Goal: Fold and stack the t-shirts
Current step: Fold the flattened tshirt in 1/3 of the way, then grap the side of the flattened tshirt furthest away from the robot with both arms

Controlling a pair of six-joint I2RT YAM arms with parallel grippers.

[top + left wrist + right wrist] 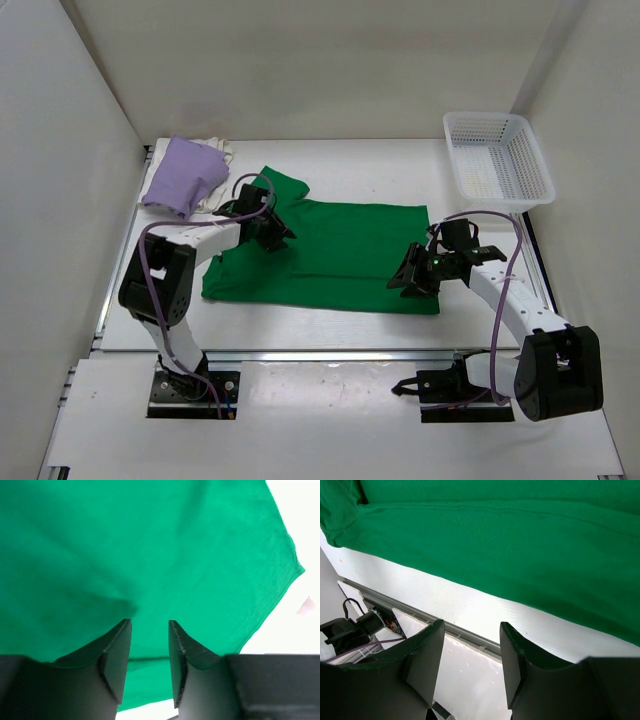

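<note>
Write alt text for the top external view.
A green t-shirt lies spread on the white table, the left gripper over its left end, the right gripper at its right edge. A lavender shirt sits back left, a white basket back right.

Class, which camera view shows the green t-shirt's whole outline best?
The top external view: the green t-shirt lies spread out, nearly all of it visible. The left wrist view shows only one corner close up; the right wrist view, one long edge.
</note>
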